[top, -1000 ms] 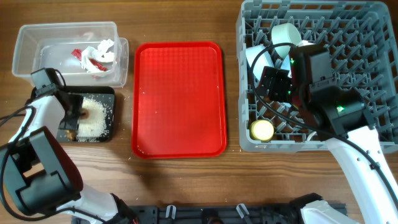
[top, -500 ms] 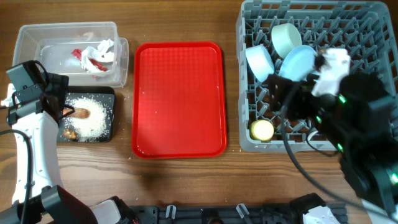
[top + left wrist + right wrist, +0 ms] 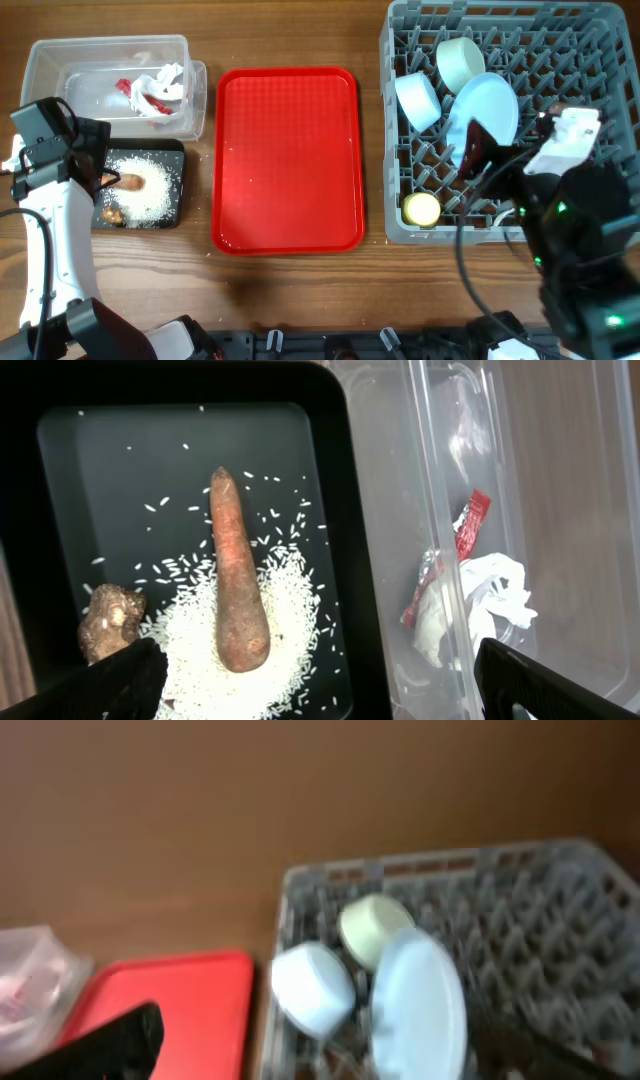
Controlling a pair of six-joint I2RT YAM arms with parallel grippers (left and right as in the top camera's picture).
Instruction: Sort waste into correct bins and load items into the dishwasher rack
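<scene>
Since half a second ago the right gripper (image 3: 315, 1023) has drawn back toward the near right of the dishwasher rack (image 3: 600, 60), uncovering the pale blue-white plate (image 3: 487, 108), while the left arm has kept its place. Nearest in the rack, the yellow cup (image 3: 421, 208) sits in the near left corner, seen only from overhead. The blurred right wrist view shows that gripper's two dark fingers (image 3: 112, 1040) spread wide at the lower corners with nothing between them, the arm raised and looking far across the rack. On the left, the left gripper (image 3: 318, 660) hovers over the black tray (image 3: 178, 150), its fingers parted wide and empty. Its wrist view shows clearly what overhead shows only small: the carrot-like stick (image 3: 238, 575) lying on the rice grains (image 3: 290, 635), and the dark brown lump (image 3: 108, 622) just beside the rice. Between black tray and rack lies the red serving tray (image 3: 288, 160). Farther back, the plate stands on edge among the pegs, with the light blue bowl (image 3: 417, 100) tilted to its left and the pale green bowl (image 3: 459, 62) beyond. Just beyond the black tray, the clear tub (image 3: 45, 60) holds the crumpled wrapper (image 3: 155, 88).
</scene>
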